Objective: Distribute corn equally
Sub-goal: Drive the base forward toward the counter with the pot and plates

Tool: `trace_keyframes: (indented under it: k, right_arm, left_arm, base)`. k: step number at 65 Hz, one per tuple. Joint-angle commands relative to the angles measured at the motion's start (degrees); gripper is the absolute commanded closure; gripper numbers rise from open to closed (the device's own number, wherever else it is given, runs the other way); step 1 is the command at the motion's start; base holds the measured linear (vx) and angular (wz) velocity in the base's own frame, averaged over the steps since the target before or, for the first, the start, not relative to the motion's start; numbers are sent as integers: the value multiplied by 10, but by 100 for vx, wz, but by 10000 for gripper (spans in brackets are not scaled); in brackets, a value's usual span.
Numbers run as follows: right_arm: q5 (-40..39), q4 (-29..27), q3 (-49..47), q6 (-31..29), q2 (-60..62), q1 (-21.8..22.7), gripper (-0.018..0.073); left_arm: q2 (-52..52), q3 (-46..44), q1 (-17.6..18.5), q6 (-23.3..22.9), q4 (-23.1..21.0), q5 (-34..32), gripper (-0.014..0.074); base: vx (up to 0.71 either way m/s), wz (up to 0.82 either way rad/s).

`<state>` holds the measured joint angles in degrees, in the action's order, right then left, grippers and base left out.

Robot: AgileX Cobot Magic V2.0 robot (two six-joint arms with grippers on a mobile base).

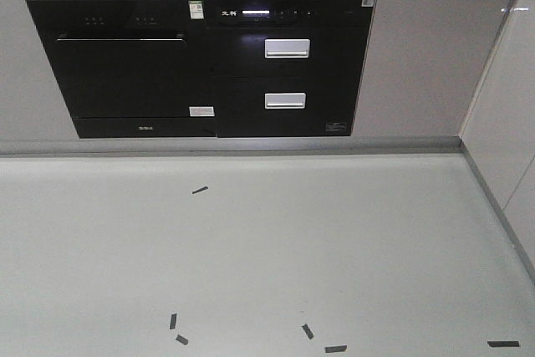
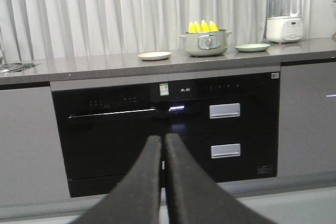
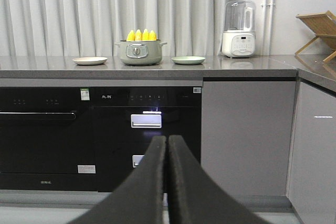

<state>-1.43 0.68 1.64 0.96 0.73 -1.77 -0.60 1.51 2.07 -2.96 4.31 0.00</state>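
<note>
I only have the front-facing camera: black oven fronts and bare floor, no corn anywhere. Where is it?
Observer: The corn stands upright in a grey pot on the countertop; four yellow tips show above the rim.
Operator: Any plates up there to share it onto?
Observer: Two, with nothing showing on either: a cream plate left of the pot and a green plate right of it.
Operator: Are my grippers holding anything?
Observer: No. The left gripper and the right gripper are both shut with fingers together, aimed at the ovens below the counter.
</note>
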Motion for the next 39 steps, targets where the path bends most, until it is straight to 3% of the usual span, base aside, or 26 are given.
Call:
trace_keyframes:
  k: [1,39]
  right_arm:
    - [-47,2,5,-4,1,2,570]
    - [-47,2,5,-4,1,2,570]
  left_arm:
    - [-10,6,1,0,-6,-40,603]
    - [-10,6,1,0,-6,-40,603]
  base:
    - [12,9]
    - [13,3]
